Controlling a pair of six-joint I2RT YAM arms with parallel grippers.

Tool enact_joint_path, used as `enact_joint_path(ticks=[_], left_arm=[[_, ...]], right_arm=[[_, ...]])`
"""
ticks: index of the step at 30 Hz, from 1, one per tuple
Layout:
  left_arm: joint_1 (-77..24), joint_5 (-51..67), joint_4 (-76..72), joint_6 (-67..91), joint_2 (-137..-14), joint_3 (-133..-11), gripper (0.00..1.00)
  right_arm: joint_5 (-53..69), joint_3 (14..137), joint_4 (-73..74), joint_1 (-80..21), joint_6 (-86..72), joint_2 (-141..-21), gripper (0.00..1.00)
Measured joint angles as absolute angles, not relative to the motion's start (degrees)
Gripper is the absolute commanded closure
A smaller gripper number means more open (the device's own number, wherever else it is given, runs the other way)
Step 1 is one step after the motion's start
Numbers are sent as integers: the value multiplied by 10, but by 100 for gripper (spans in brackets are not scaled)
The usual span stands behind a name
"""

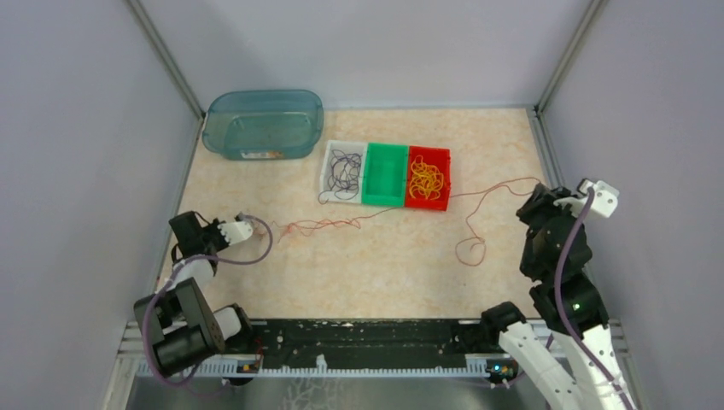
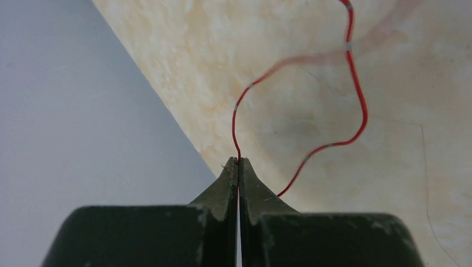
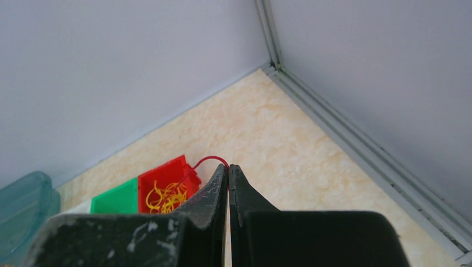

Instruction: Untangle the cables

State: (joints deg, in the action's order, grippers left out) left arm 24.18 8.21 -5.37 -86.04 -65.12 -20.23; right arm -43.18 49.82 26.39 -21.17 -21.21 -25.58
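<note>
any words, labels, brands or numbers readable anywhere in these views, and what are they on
No text can be read in any view.
Sticker low on the front wall of the teal tub: too small and blurred to read.
White, green and red trays: no markings show.

Open tabletop point(image 1: 384, 282) lies in front of a row at centre rear: white bin point(image 1: 328, 162), green bin point(image 1: 384, 175) and red bin point(image 1: 429, 151). A teal tub point(image 1: 265, 124) fills the rear left corner. A red cable point(image 1: 376, 215), running from the left gripper point(image 2: 238, 161) to the right gripper point(image 3: 228, 167), crosses the middle, with a loop lying right of centre. Walls point(image 1: 77, 154) close left, right and rear.
</note>
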Motion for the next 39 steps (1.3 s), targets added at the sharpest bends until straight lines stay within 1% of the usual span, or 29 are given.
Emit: enact_joint_path(ticks=[7,16,19,22,24,27,29,31,33,36,39], left_arm=[[286,69,-129,-909,-725,-172,100],[294,81,-160,-936,-720,-148,100],[294,79,-191,-942,-738,-147,100],[300,73,-224,-949,-771,-147,100],[307,70,-249,-952,-787,-147,100],[313,74,-257,-950,-793,-148,100],[314,94,-216,-936,-774,-158,100],[314,135,-138,-917,-734,-179,98],[313,191,-50,-906,-682,-212,94],[289,265,68,-899,-607,-264,84],[225,307,158,-880,-568,-299,82]], right_arm=[[-497,545,234,-211,-159,-253,100],[-538,618,163,-211,-72,-271,100],[-563,649,119,-228,-28,-282,100],[-610,657,43,-298,40,-281,100],[-644,652,-32,-375,109,-278,100],[-694,628,-190,-514,244,-266,100],[-715,617,-250,-572,296,-262,100],[-723,616,-255,-599,311,-266,100],[-724,623,-242,-604,308,-280,100],[-712,649,-213,-605,291,-328,100],[-680,677,-181,-606,264,-377,100]])
